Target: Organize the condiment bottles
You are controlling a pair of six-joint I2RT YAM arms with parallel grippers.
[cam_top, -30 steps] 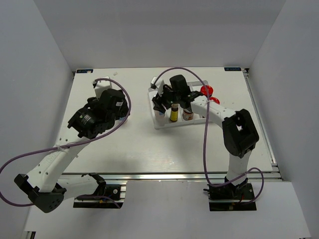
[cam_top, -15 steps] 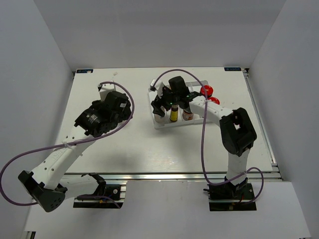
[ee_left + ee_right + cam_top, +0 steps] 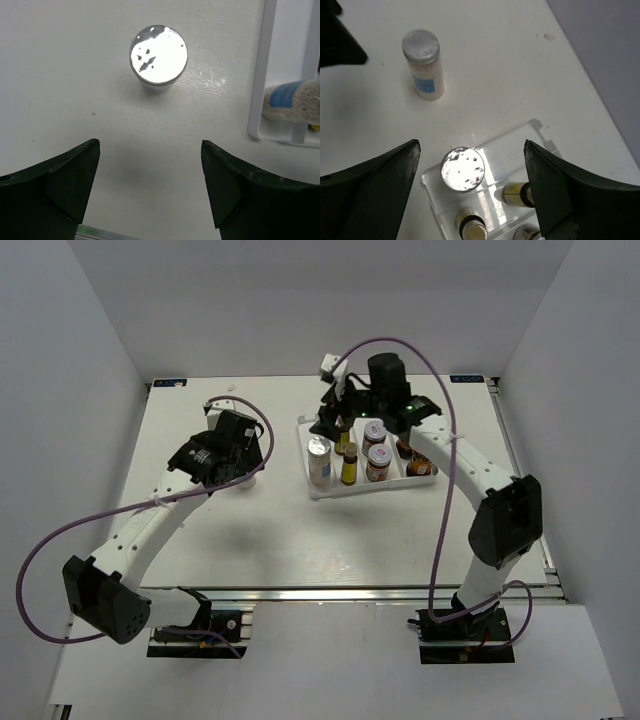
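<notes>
— Since a second ago your right arm has lifted off the tray point(image 3: 345, 490). The right gripper point(image 3: 471, 147) now hangs high over the tray's far end, fingers spread wide and holding nothing. The placed white bottle point(image 3: 319, 448) stands upright in the tray's left end, beside the amber bottles point(image 3: 348, 466).

— And your left arm?

— It has come down over the loose white bottle point(image 3: 159, 54), which stands upright on the table point(image 3: 60, 90), just outside the tray. The left gripper point(image 3: 150, 145) is also spread and empty.

— What could spoil it?

— In the wrist view that bottle sits ahead of the fingers, not between them. If you close or drop early, a fingertip will likely clip the silver cap and topple it. Both arms are near the tray, so carrying the bottle across could bump the right arm unless you clear it first.
</notes>
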